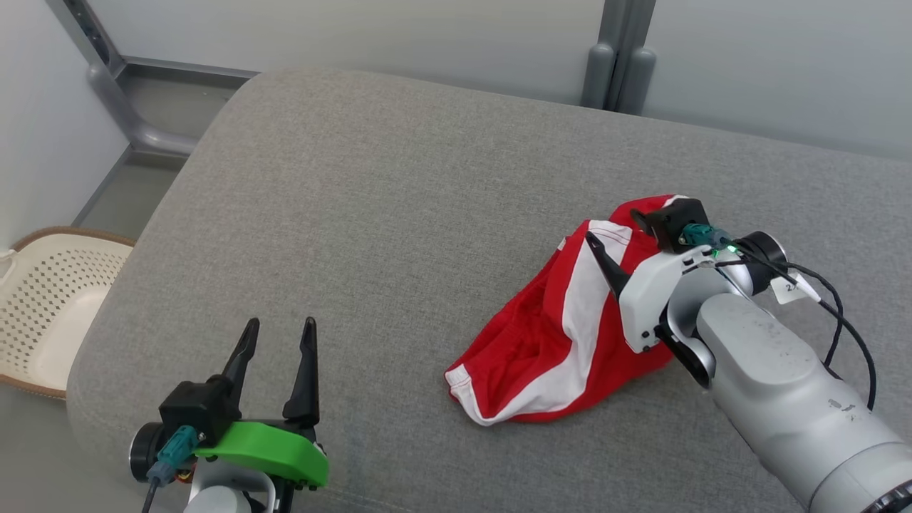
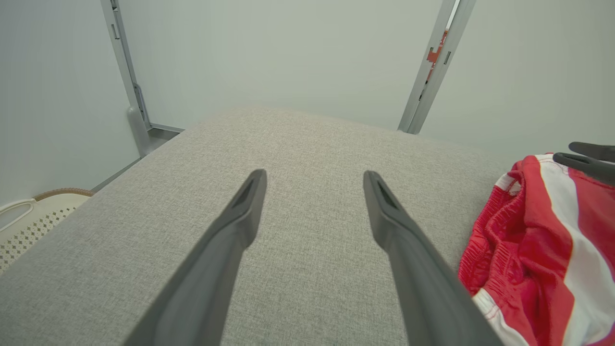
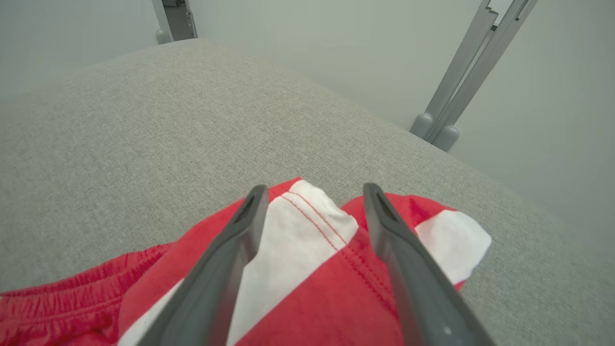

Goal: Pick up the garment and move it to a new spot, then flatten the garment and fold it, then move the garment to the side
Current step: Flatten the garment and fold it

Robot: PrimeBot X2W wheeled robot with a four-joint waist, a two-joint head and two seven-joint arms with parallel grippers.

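The garment (image 1: 556,335) is a pair of red shorts with white stripes, lying crumpled right of centre on the grey cushion (image 1: 392,199). My right gripper (image 1: 611,226) hovers open over the garment's far end, holding nothing. In the right wrist view its fingers (image 3: 240,240) straddle a white stripe of the garment (image 3: 307,269) without gripping the cloth. My left gripper (image 1: 280,324) stands open at the near left over bare cushion, well apart from the garment. In the left wrist view the left gripper (image 2: 314,174) is empty and the garment (image 2: 538,240) lies at the right edge.
A cream perforated basket (image 1: 50,306) sits on the floor beyond the cushion's left edge. Grey metal posts (image 1: 620,64) and pale wall panels stand behind the cushion. Bare cushion stretches across the middle and the far left.
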